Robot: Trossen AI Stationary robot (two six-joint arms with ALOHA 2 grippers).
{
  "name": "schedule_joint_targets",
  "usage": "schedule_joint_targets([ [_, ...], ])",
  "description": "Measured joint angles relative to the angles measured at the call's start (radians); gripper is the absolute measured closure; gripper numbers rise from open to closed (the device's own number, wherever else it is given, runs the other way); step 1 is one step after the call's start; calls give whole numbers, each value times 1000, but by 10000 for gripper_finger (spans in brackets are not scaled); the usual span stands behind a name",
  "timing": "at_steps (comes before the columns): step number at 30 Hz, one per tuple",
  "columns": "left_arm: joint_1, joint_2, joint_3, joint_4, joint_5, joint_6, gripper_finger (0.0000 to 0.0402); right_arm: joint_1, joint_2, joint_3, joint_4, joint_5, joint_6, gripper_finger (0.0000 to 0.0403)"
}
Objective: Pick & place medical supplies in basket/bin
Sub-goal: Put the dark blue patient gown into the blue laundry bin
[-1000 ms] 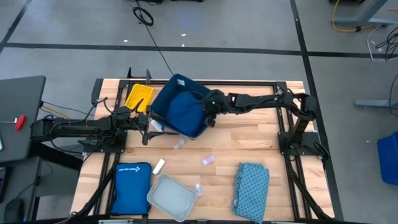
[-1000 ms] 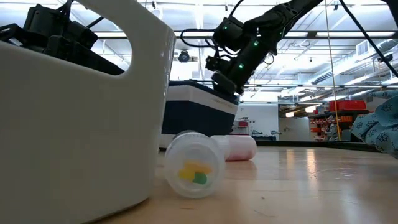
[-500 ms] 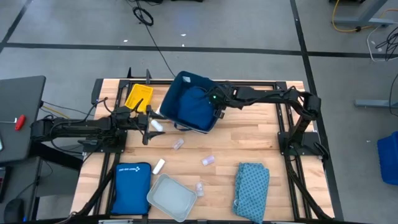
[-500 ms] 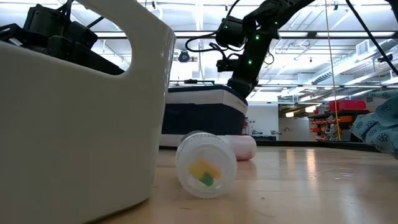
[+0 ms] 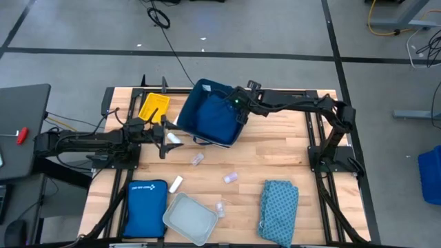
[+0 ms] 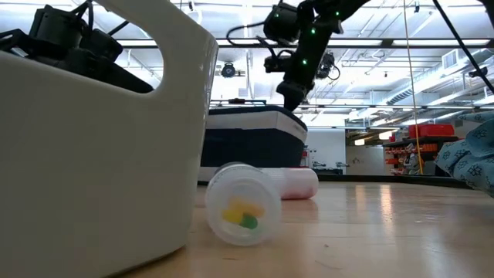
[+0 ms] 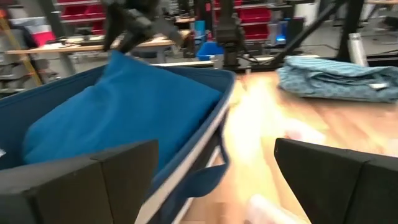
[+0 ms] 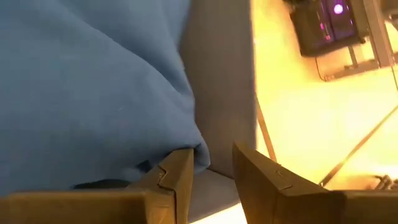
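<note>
We see the large navy soft-sided bin [image 5: 210, 114] at the table's far middle, the dark blue cloth bundle [image 5: 215, 118] inside it. The teal patterned cloth [image 5: 278, 202] lies folded near the front right. The small yellow plastic bin [image 5: 152, 108] sits far left, the shallow translucent grey tray [image 5: 189, 218] front centre, small vials [image 5: 229, 178] scattered between.

Two arms, both hands parted.
The right hand [image 5: 241, 110] reaches across from the right, raised above the table, fingers slightly apart. The left hand [image 5: 164, 135] is also raised, extended from the left, fingers wide.
</note>
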Motion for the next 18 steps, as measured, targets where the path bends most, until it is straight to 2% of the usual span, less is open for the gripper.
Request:
schedule_joint_targets([
  [5, 0, 0, 0, 17, -22, 0, 85, 71, 0, 3, 36, -2, -12, 308],
  [10, 0, 0, 0, 28, -22, -4, 103, 141, 0, 3, 62, -45, -25, 391],
  [18, 0, 0, 0, 28, -22, -11, 109, 202, 0, 3, 4, 25, 9, 392],
])
